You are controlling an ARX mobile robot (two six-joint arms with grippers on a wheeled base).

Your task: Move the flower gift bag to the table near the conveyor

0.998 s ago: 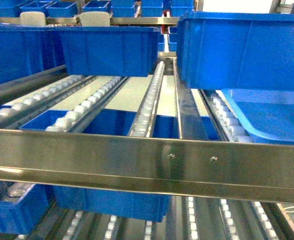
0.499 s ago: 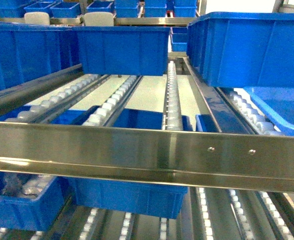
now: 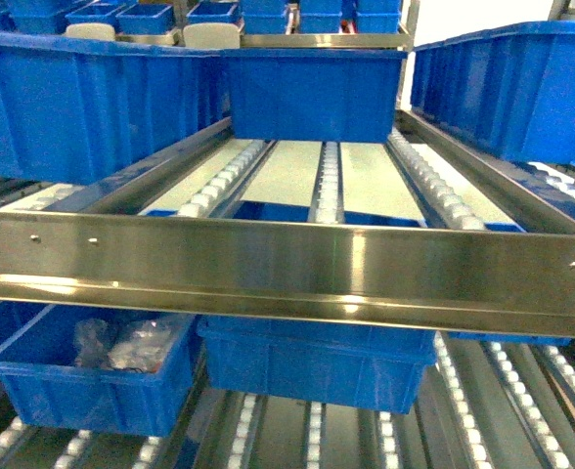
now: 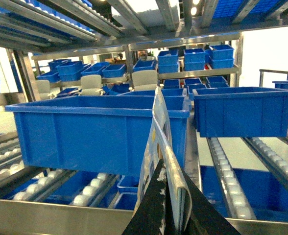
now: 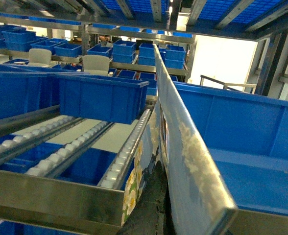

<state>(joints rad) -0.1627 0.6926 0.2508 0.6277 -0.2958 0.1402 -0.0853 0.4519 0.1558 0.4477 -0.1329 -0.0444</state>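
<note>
In the right wrist view the flower gift bag [image 5: 133, 188] stands edge-on, with white and yellow daisies on its side and a glossy panel [image 5: 183, 147] rising beside it. My right gripper [image 5: 162, 172] is shut on it; one black finger shows and the other is hidden behind the panel. In the left wrist view my left gripper [image 4: 168, 169] is shut on the thin upright edge of a glossy gift bag [image 4: 158, 122], its print barely readable. The conveyor [image 3: 327, 181] of white rollers runs ahead behind a steel rail [image 3: 287, 269]. The table is out of view. Neither gripper shows in the head view.
Blue plastic bins [image 3: 312, 93] sit on the roller tracks at several levels, one large [image 4: 95, 129] just left of the left gripper and another [image 5: 242, 132] close on the right. A lower bin [image 3: 92, 366] holds clear wrapped items. Steel uprights and shelves rise overhead.
The head view has swung: the rack, rollers and bins have slid to the right, and the big blue bin at the right edge has moved further out of frame.
</note>
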